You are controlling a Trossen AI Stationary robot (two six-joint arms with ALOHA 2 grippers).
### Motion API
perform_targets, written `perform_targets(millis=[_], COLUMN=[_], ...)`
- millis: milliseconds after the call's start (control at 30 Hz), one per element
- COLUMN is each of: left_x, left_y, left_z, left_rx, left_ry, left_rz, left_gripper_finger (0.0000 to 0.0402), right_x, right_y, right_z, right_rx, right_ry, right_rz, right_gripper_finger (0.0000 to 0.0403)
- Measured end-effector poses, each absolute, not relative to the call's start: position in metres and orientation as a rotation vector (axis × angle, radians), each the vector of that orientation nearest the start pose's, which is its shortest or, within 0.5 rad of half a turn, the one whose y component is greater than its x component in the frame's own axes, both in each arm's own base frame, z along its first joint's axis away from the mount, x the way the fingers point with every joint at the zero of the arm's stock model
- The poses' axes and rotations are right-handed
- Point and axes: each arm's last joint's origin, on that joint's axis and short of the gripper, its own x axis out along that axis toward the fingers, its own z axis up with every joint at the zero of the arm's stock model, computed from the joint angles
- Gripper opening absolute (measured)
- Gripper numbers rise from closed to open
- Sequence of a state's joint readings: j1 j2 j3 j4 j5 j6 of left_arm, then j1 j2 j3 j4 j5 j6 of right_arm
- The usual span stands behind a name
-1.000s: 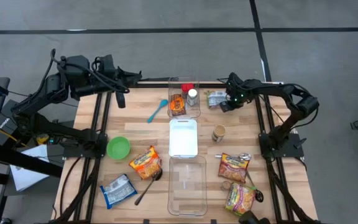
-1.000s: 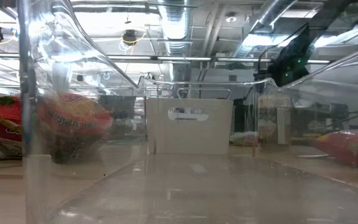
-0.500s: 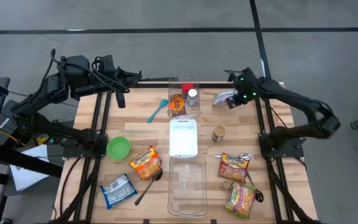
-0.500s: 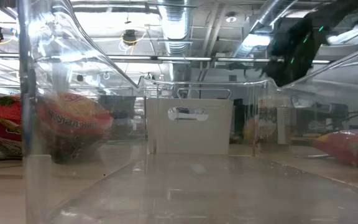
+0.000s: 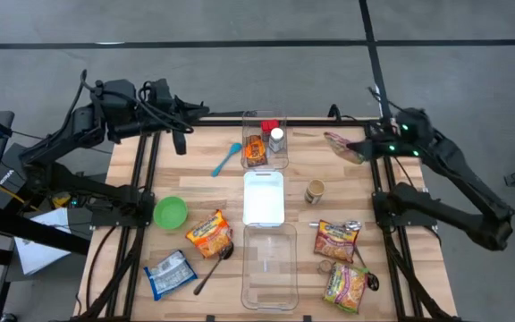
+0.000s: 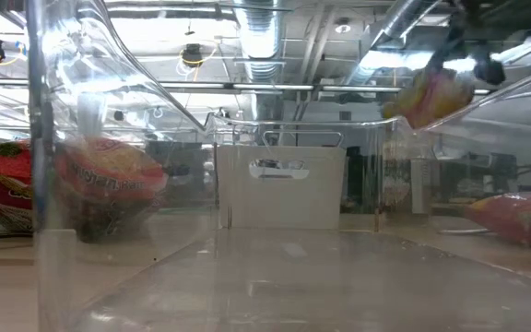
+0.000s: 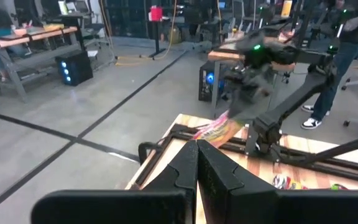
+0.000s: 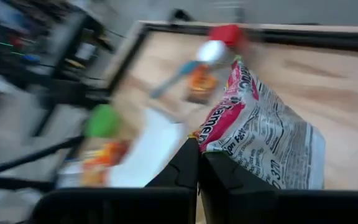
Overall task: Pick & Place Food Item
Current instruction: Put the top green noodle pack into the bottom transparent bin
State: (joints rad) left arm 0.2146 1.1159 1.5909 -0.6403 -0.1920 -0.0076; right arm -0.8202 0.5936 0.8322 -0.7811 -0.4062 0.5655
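One ramen packet in the air, right side

I have the ramen packet (image 8: 263, 140) pinched by one edge in the right gripper (image 5: 365, 148), lifted clear above the table's (image 5: 195, 179) far right corner. It dangles loose, so a fast swing could slip it out. Clear bins (image 5: 269, 266) line the centre. Left gripper (image 5: 179, 134) waits shut, empty, at the far left corner.

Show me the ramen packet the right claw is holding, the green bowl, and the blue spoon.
ramen packet (image 8: 263, 140), right wrist view, middle of its printed face
green bowl (image 5: 170, 212), high view, centre of the bowl
blue spoon (image 5: 226, 160), high view, middle of its handle
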Motion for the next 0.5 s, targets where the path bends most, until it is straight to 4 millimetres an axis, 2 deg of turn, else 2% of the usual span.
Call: perform_targets(millis=[200,333,500], left_x=[0.195,0.199,0.202], left_y=[0.048,0.049,0.05], left_z=[0.487,0.485,0.484], left_rx=[-0.008,-0.007,-0.009], left_ry=[0.179,0.182,0.191], left_rz=[0.406,0.405,0.405], left_gripper_finger=[0.0002,0.0002,0.0002], right_x=[0.069,0.065,0.073], right_y=[-0.039,-0.026,-0.019], right_z=[0.336,0.353,0.371], right_rx=[0.954,0.961,0.97], right_ry=[0.228,0.216,0.275], right_rz=[-0.322,-0.2,-0.07], right_gripper_finger=[0.0,0.0,0.0])
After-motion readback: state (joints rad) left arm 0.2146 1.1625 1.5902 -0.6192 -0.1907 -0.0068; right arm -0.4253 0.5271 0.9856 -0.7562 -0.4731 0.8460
